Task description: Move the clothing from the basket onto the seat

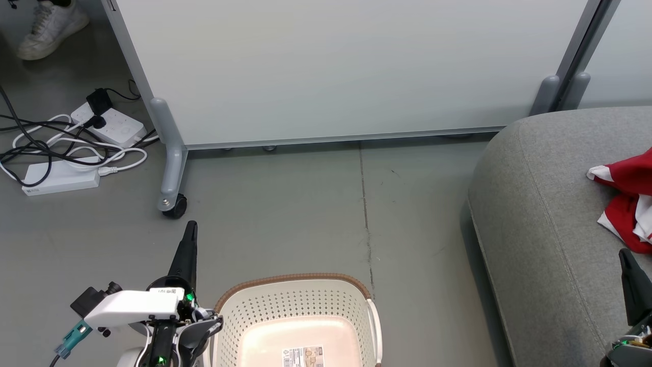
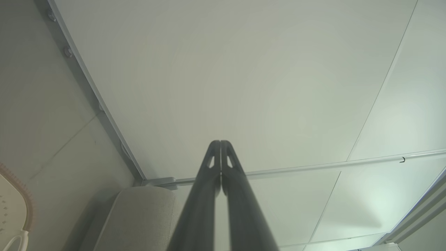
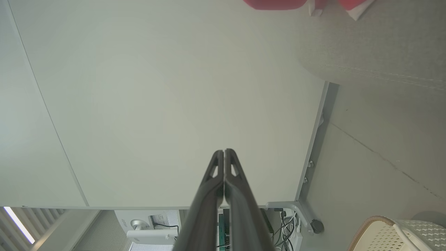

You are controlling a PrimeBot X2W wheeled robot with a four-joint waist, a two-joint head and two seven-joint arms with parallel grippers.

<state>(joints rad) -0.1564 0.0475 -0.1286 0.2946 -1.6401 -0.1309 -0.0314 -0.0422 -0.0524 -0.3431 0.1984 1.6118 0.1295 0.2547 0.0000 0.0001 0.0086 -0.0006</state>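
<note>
Head view. The basket [image 1: 298,311] stands on the floor [image 1: 407,229] at bottom centre. The part of its white bottom that shows is bare except for a printed label [image 1: 303,356]; its near end is cut off by the frame. The red clothing [image 1: 629,201] lies bunched on the grey seat [image 1: 540,219] at the right edge, with white trim showing. The frame cuts the heap off, so no long axis can be stated. The left gripper [image 1: 191,228] is beside the basket's left rim, its fingers pressed together, carrying nothing. The right gripper [image 1: 623,255] is at lower right over the seat, just short of the clothing. Its tip looks closed and empty. A wheeled partition panel [image 1: 346,71], power strips [image 1: 109,125] with cables, and a shoe [image 1: 51,25] are beyond.

Left wrist view. The left gripper [image 2: 220,144] has its jaws closed tip to tip, with nothing between them. It points at the partition, with the seat corner [image 2: 139,216] and basket rim [image 2: 22,195] off to its lower left.

Right wrist view. The right gripper [image 3: 224,153] is likewise closed and empty. The clothing [image 3: 275,3] sits on the seat [image 3: 376,45] at the top edge, and the basket [image 3: 400,233] is at lower right.

Assessment. The clothing lies directly ahead of the right gripper, and the right arm is much the nearer. The transfer appears complete, subject to the hidden near end of the basket.
</note>
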